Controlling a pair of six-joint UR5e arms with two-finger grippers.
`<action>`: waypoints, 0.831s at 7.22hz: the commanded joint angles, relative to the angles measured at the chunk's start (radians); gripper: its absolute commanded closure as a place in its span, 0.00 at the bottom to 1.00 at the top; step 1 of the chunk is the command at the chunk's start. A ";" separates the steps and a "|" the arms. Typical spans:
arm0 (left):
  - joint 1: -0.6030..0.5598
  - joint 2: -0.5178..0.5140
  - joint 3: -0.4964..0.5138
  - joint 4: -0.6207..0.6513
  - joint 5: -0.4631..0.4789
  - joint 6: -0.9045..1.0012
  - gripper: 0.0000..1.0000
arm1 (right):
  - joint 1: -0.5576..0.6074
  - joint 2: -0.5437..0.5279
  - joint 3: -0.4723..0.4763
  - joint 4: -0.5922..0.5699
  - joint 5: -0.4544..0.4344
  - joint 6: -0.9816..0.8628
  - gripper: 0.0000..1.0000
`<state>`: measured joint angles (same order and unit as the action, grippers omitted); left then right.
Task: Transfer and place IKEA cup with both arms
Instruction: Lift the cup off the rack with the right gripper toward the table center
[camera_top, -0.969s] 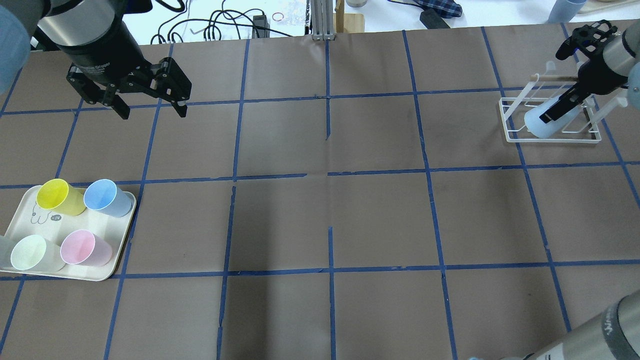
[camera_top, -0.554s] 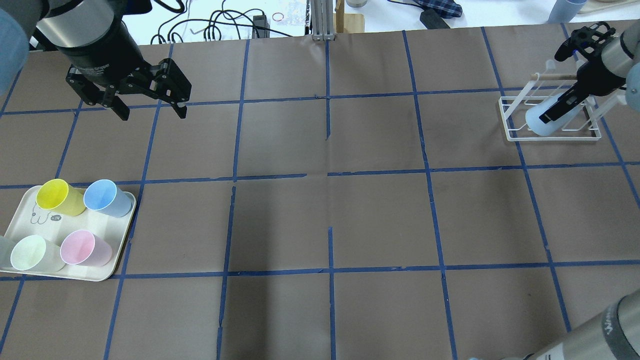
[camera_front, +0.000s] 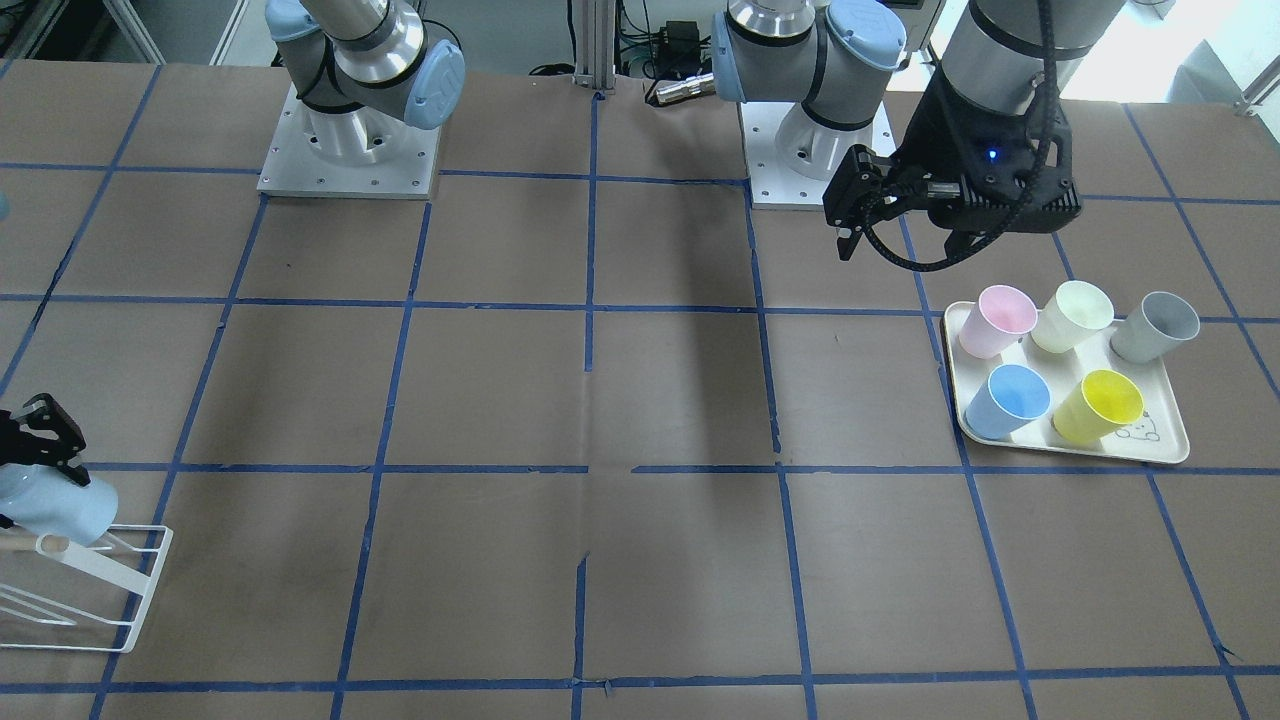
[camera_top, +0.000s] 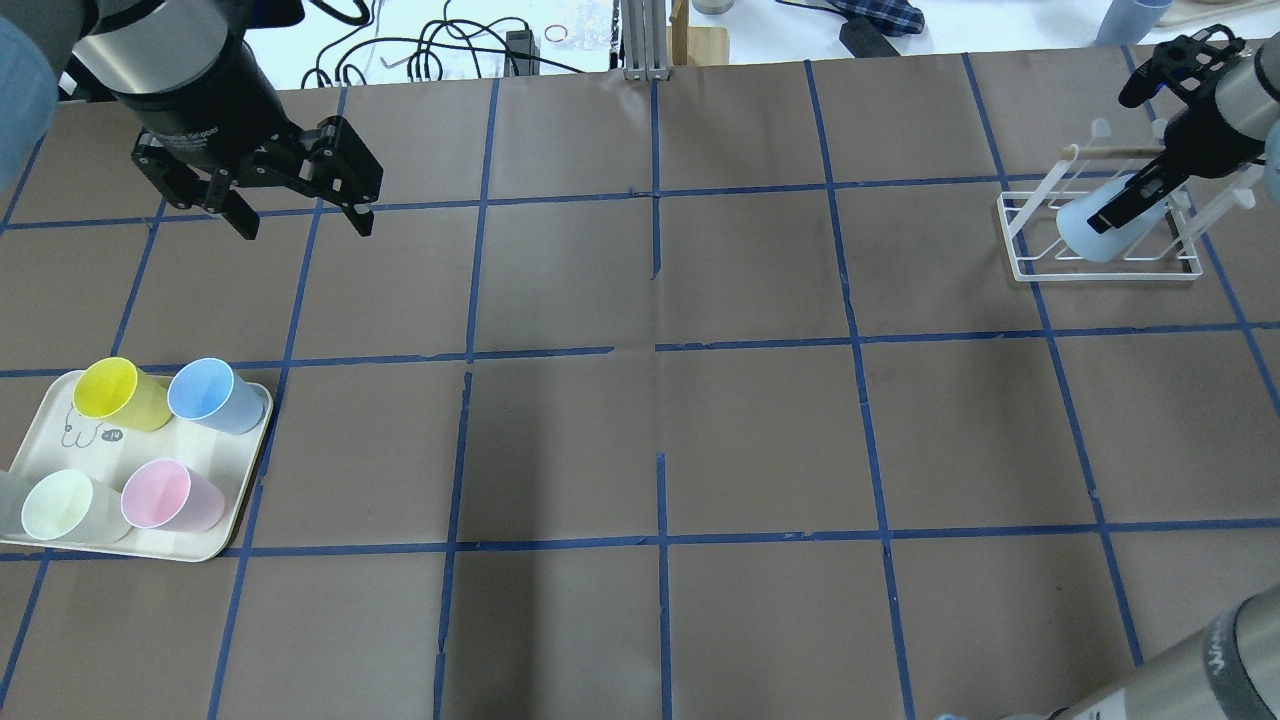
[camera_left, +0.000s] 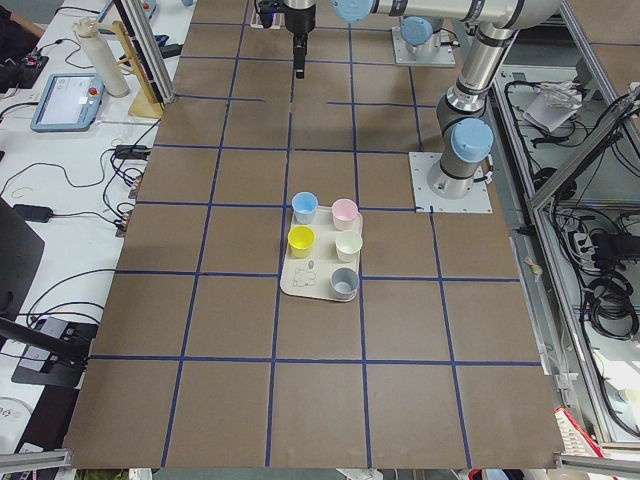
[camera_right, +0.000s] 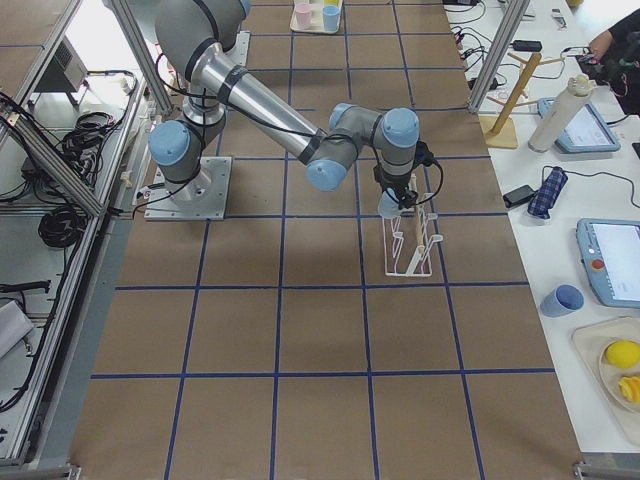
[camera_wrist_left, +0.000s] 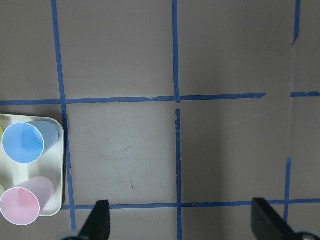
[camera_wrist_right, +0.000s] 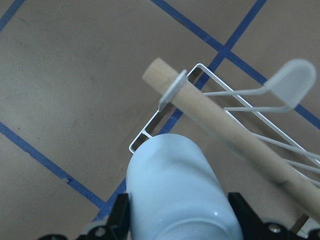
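At the far right end of the brown, blue-taped surface (camera_top: 660, 430), the right pincer (camera_top: 1122, 206) was clamped on the IKEA cup (camera_top: 1085, 235), a small pale grey-blue tapered plastic tumbler without a handle. It held the cup on a slant over one end of the white wire drying rack (camera_top: 1020, 270), just beside the rack's round wooden dowel (camera_wrist_right: 225, 130). Whether the cup touched the wire could not be made out.

The risk here seemed to lie in the tight quarters. A slightly off lift would likely knock the cup against the dowel or a wire prong, and so light a rack could skid or tip. The smooth, tapered plastic might also twist in the grip on contact. Let go at this point, the cup would probably stay on the rack.

The left pincer (camera_top: 305, 215) hung spread wide with nothing in it, well away on the other side. Near it, the cream rectangular plastic tray (camera_top: 240, 500) held five upright tumblers: yellow (camera_top: 110, 390), deeper blue (camera_top: 205, 392), pink (camera_top: 160, 495), pale green (camera_top: 60, 505) and grey (camera_front: 1155, 327). All looked empty, and no other cup showed in the rack.
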<state>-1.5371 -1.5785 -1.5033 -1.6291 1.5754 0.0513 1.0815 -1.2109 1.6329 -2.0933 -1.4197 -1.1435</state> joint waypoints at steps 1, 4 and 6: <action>0.000 0.000 0.000 0.000 0.000 0.002 0.00 | 0.000 -0.063 -0.014 0.048 -0.002 0.002 0.52; 0.008 0.002 0.002 0.000 -0.001 0.007 0.00 | 0.003 -0.169 -0.065 0.253 0.001 0.005 0.52; 0.015 0.006 0.000 -0.012 -0.091 0.009 0.00 | 0.011 -0.240 -0.058 0.408 0.120 0.062 0.51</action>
<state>-1.5256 -1.5758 -1.5021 -1.6326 1.5473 0.0589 1.0880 -1.4094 1.5716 -1.7818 -1.3757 -1.1163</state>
